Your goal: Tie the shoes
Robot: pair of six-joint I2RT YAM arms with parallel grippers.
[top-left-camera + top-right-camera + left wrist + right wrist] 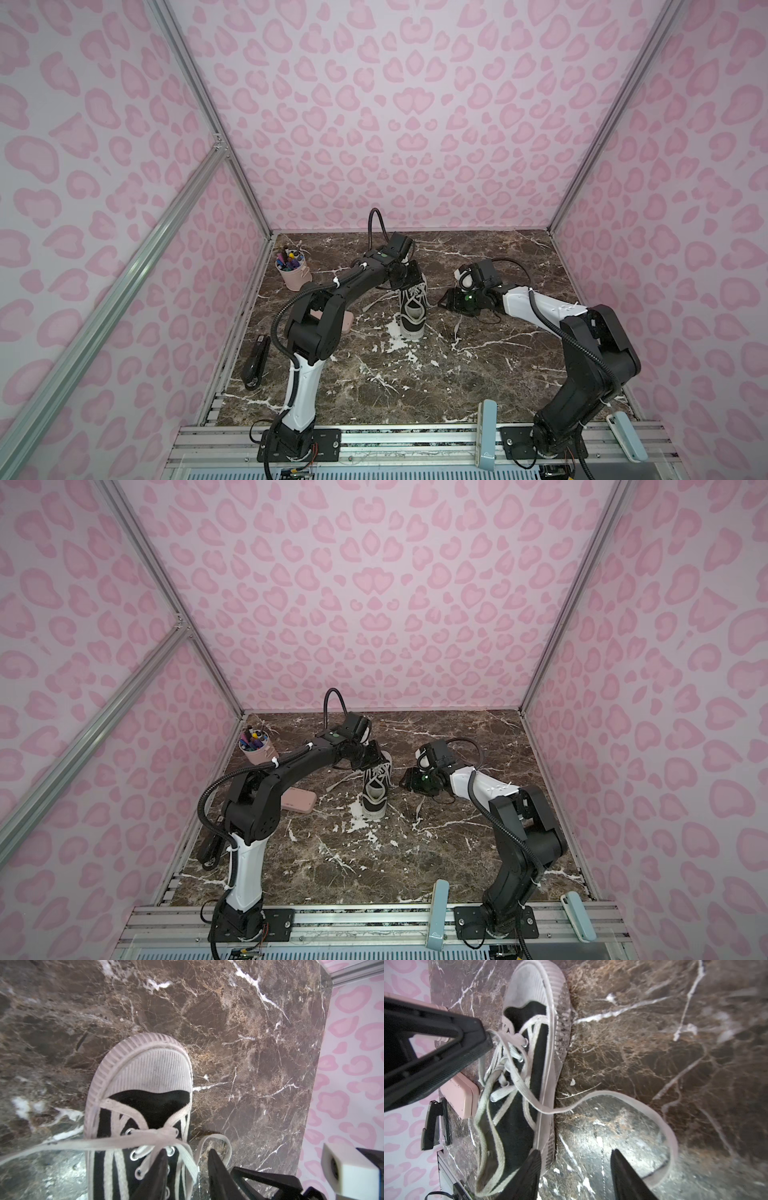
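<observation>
One black sneaker [411, 309], two claws — left claw [188, 1150] slightly parted, right claw [575, 1151] wider apart, neither with any hold.

A robot test booth: pink spotted walls [415, 124] on metal bars [195, 83], a marble surface [374, 386], two robot arms [303, 382] bolted to a rail [415, 438] at the bottom.

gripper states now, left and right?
Left gripper: open, jaws apart by the laces of the sneaker, gripping nothing.
Right gripper: open, empty, beside the sneaker.
</observation>
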